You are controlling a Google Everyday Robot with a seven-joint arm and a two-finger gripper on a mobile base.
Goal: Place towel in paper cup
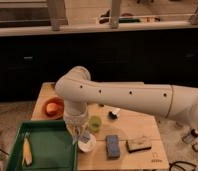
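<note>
On the pale wooden table (142, 127), the white hand (83, 137) hangs over the white paper cup (88, 145) near the front edge, beside a green tray (49, 146), orange bowl (54, 107), light-green cup (94, 123) and blue sponge (112, 146).

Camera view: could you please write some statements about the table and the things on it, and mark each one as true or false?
1. The end effector points down at the paper cup. True.
2. The light-green cup stands inside the green tray. False: it stands on the wooden table, beside the tray.
3. A blue block lies on the table, apart from the paper cup. True.
4. Nothing lies in the green tray. False: a yellow object lies near its left edge.
</note>
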